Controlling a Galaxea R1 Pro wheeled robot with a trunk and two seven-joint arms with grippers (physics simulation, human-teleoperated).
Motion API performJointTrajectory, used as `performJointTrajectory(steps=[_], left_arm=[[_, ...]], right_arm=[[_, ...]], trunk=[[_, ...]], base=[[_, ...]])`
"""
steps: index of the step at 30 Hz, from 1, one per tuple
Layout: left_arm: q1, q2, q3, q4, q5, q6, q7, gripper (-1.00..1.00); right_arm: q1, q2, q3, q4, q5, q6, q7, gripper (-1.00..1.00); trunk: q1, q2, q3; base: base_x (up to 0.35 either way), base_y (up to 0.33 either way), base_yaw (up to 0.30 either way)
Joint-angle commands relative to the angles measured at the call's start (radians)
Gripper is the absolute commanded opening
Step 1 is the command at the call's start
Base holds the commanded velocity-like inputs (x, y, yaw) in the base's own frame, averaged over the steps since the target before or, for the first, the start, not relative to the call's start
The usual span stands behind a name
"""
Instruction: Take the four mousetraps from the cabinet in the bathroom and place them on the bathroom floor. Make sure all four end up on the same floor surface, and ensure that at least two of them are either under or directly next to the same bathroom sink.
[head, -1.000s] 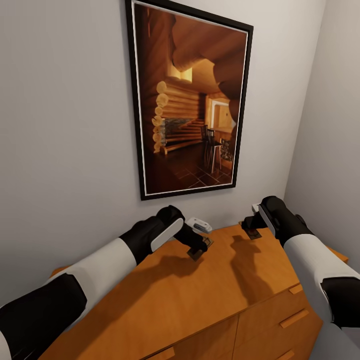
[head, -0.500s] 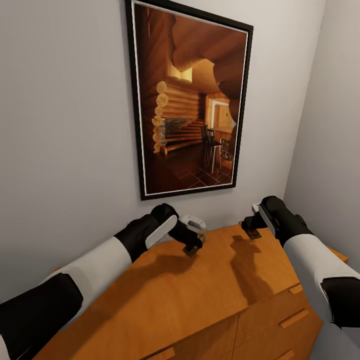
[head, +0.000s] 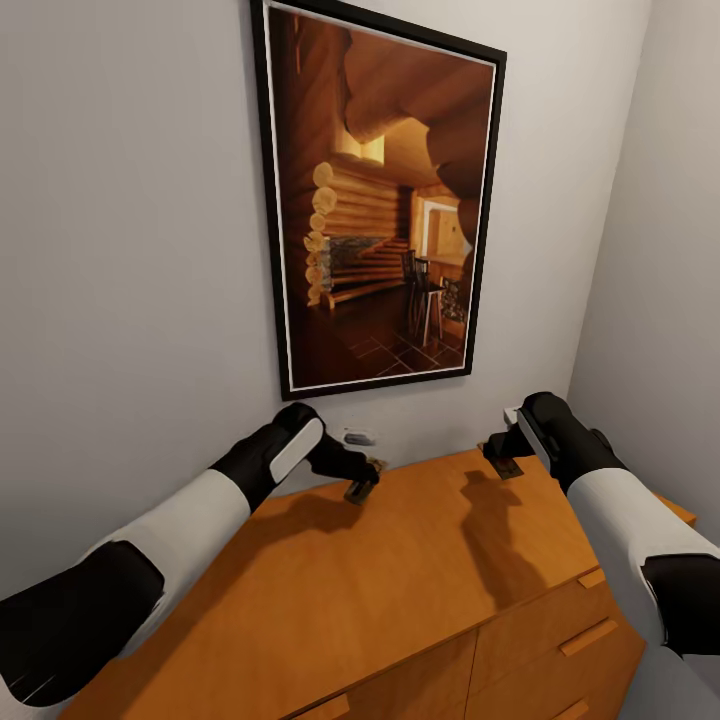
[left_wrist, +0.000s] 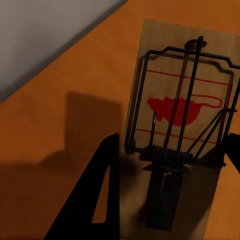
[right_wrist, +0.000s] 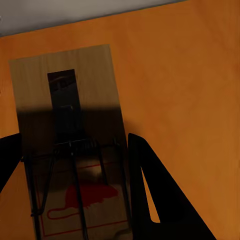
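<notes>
Two mousetraps show above the orange-brown cabinet (head: 400, 580). My left gripper (head: 357, 484) hovers near the cabinet top's back edge, close to the wall, shut on one mousetrap (head: 361, 490). In the left wrist view this mousetrap (left_wrist: 175, 100), with its wire bar and red mark, sits between the black fingers (left_wrist: 100, 190) of the left gripper (left_wrist: 172, 142). At the back right of the cabinet top, my right gripper (head: 503, 455) is shut on a second mousetrap (head: 509, 467). The right wrist view has that mousetrap (right_wrist: 75, 70) flanked by both fingers (right_wrist: 150, 190) of the right gripper (right_wrist: 74, 140).
A large framed picture (head: 385, 200) of a log cabin interior hangs on the grey wall behind the cabinet. A side wall (head: 660, 250) closes the corner on the right. Drawer fronts with bar handles (head: 588, 636) face me at lower right.
My left gripper has carried its mousetrap leftward and back toward the wall over the cabinet top. The right arm and its mousetrap have stayed where they were.
</notes>
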Motion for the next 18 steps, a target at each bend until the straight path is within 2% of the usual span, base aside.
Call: performJointTrajectory(steps=[1, 18], left_arm=[[-0.001, 0.000, -0.002, 0.001, 0.001, 0.002, 0.004, -1.00], [-0.001, 0.001, 0.001, 0.003, -0.001, 0.001, 0.006, -1.00]], right_arm=[[-0.001, -0.002, 0.005, -0.001, 0.004, 0.004, 0.007, -1.00], [-0.001, 0.000, 0.005, -0.001, 0.001, 0.004, 0.004, -1.00]], trunk=[[0.000, -0.001, -0.001], [0.000, -0.001, -0.001]], base=[[0.000, 0.000, 0.000], [0.000, 0.000, 0.000]])
